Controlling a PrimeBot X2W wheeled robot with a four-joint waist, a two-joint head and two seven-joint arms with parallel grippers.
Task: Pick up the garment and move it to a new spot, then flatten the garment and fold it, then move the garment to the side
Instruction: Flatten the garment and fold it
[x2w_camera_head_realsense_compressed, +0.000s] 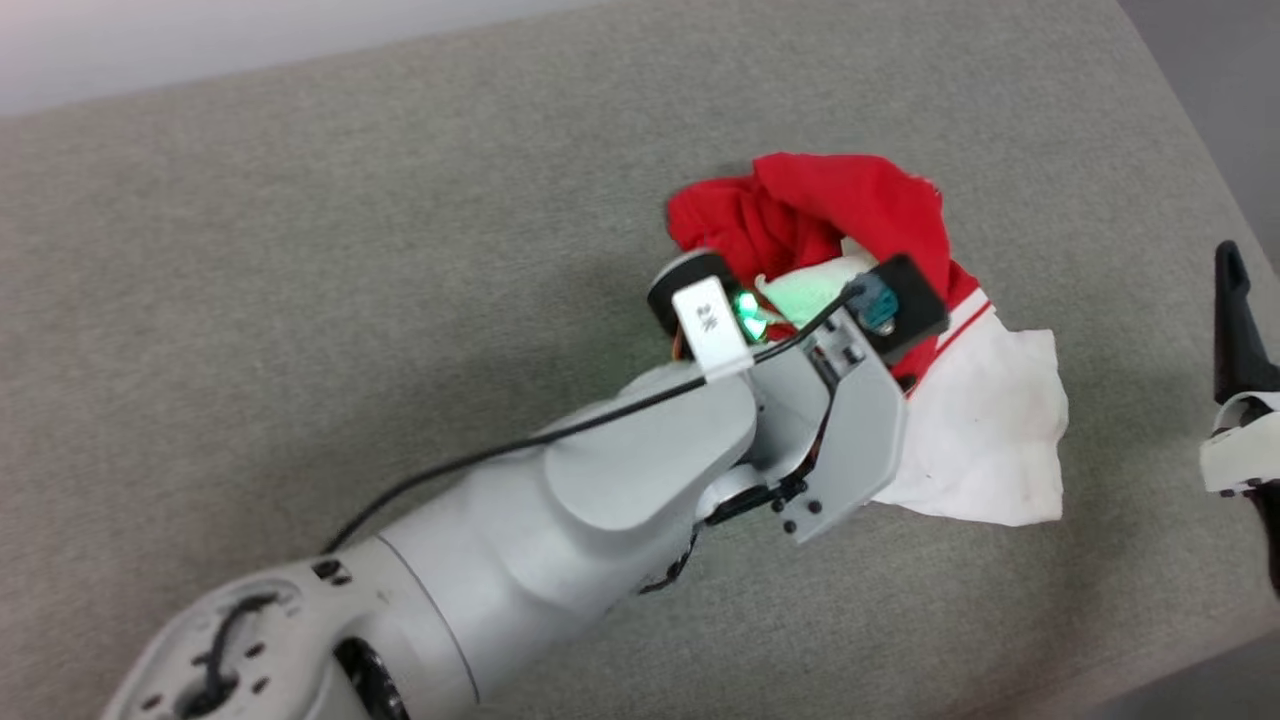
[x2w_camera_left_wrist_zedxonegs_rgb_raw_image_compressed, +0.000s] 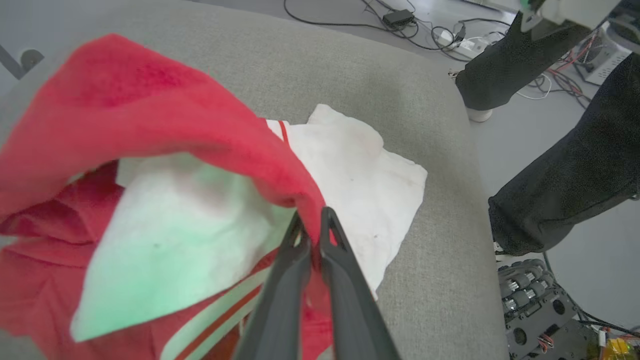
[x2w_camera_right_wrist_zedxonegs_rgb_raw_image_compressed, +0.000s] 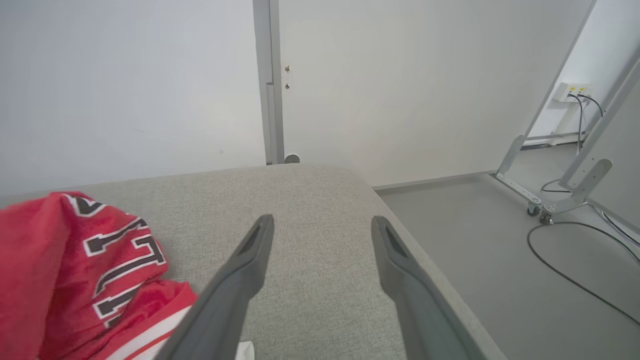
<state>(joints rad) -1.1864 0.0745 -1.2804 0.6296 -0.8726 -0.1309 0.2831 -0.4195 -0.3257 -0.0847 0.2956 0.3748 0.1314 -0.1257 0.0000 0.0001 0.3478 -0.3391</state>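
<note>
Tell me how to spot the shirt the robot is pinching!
Look at the big grey cushion. Toward its right side sits a crumpled jersey, pinched by the left gripper. It is the only bright red thing there, with a white sleeve piece and black white-edged letters.

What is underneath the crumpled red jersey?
Grey cushion shows around the garment, its white sleeve piece spread on it. The left gripper pinches a red fold. Anything beneath the heap is covered.

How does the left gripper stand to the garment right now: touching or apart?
Touching. The left wrist view shows the left gripper shut on a red fold of the garment, with the cloth pinched between its two dark fingers.
</note>
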